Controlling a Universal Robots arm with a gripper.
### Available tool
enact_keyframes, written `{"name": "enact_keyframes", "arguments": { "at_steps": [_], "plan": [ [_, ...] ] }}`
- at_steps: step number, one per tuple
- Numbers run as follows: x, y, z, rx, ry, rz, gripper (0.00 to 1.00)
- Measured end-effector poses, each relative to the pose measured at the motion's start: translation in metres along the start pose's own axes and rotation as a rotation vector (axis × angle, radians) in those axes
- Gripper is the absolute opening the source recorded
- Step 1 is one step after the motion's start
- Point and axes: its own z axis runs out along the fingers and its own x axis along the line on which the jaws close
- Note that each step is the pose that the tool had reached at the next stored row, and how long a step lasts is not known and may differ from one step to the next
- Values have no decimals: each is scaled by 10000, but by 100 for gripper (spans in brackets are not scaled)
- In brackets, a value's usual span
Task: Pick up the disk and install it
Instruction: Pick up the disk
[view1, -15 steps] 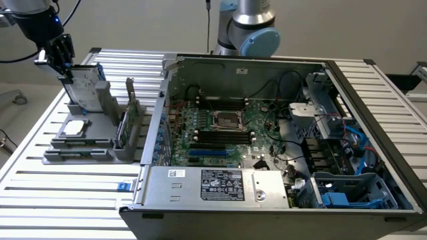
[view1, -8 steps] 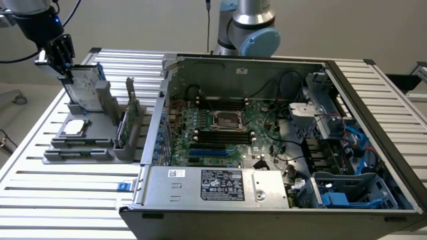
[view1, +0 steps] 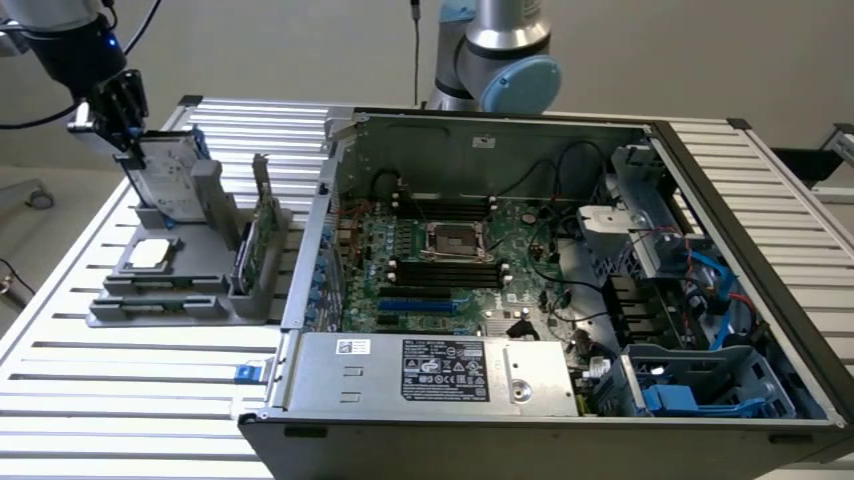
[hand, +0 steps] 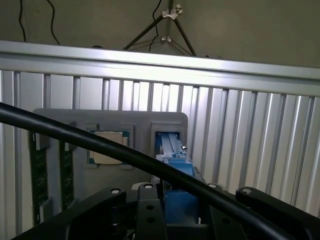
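The disk (view1: 171, 182) stands upright in a slot of the grey holder (view1: 174, 297) at the exterior view's left. It is a silver-grey drive in a blue carrier. My gripper (view1: 134, 150) comes down on its upper end, with one finger on each side of it, shut on it. The wrist view looks down the edge of the disk (hand: 172, 150), whose blue carrier runs in between the jaws of my gripper (hand: 175, 197). The disk's lower end still rests in the holder (hand: 110, 120).
A square silver chip (view1: 150, 253) lies on the holder beside the disk, and a card (view1: 260, 235) stands upright at its far side. The open computer case (view1: 534, 250) fills the right, with a blue plastic cage (view1: 701, 385) in its near corner. A black cable (hand: 100, 145) crosses the wrist view.
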Motion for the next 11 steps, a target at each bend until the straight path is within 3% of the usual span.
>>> {"name": "enact_keyframes", "arguments": {
  "at_steps": [11],
  "plan": [
    [58,5,-1,2,-60,32,33]
  ]
}}
